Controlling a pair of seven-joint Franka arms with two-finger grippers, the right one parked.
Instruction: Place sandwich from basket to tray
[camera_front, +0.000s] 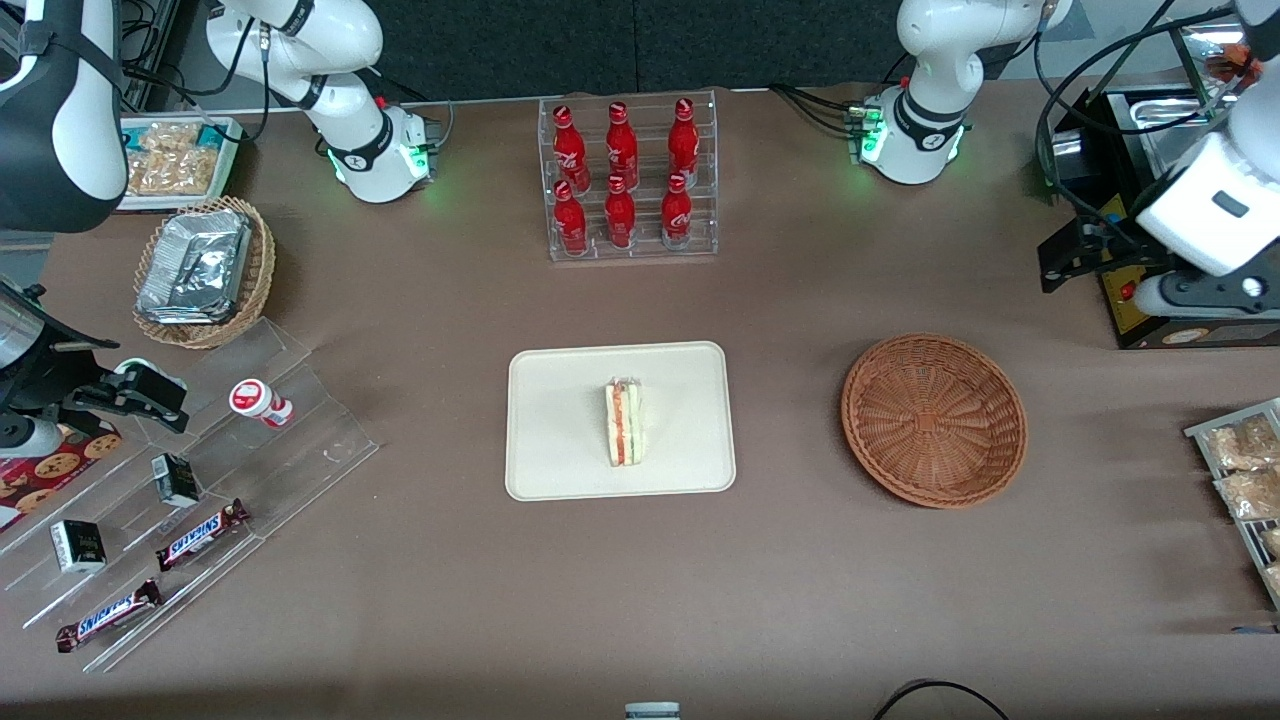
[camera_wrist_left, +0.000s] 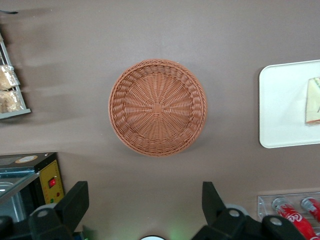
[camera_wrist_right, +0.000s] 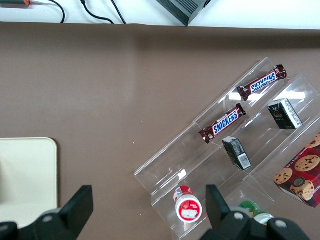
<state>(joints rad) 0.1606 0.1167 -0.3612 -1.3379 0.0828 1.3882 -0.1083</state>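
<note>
Red Coca-Cola bottles (camera_front: 622, 175), Snickers bars (camera_front: 203, 533), gripper (camera_wrist_left: 145, 207) open

Wrist view crops the sandwich (camera_wrist_left: 313, 101), tray (camera_wrist_left: 285, 105) and pincer (camera_wrist_left: 145, 207) base.

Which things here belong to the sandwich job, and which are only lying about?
Belong to the job:
- sandwich, lying on the tray
- tray
- basket, nothing in it
- end effector, open, above the table beside the basket

Lying about:
- cola bottles
- Snickers bars
- foil packs
</note>
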